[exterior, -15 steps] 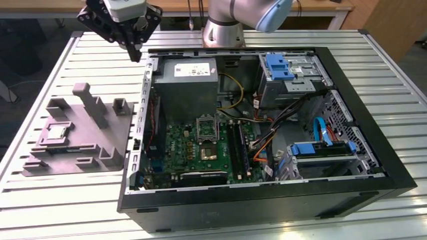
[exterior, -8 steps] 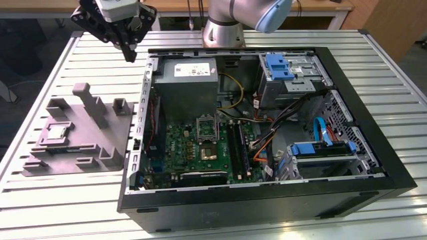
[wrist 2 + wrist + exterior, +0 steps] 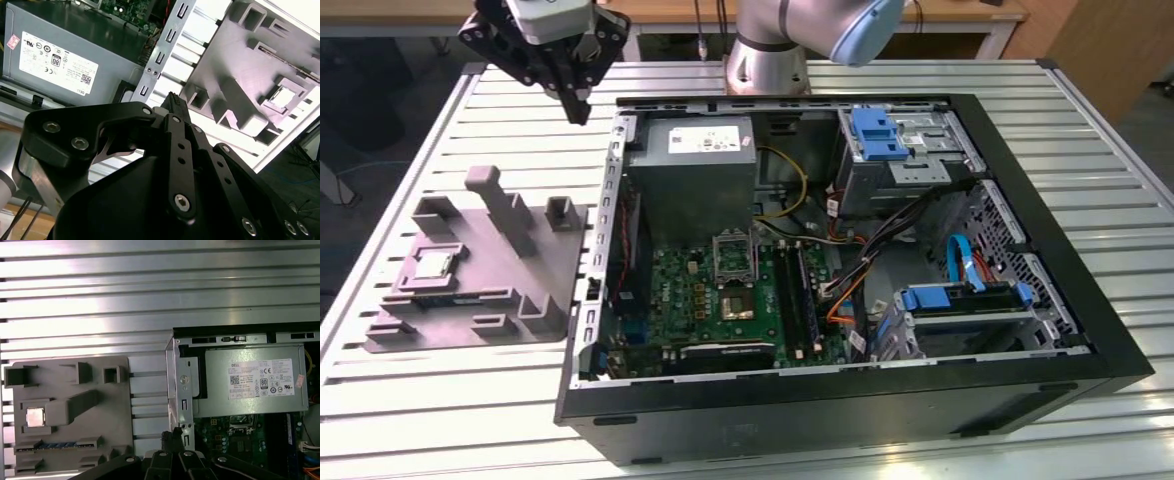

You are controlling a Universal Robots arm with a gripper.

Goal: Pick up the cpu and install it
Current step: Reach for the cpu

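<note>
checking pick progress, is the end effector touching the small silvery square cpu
Apart. In the exterior view the black end effector hangs well away from the small silvery square cpu, which lies in the grey plastic fixture.

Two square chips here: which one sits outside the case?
The silvery cpu, in the grey fixture on the table; the dark chip is on the green board inside.

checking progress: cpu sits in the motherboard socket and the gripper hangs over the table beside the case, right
No: the first wrist view shows the cpu in the grey fixture on the table. The gripper does hang beside the case.
</note>
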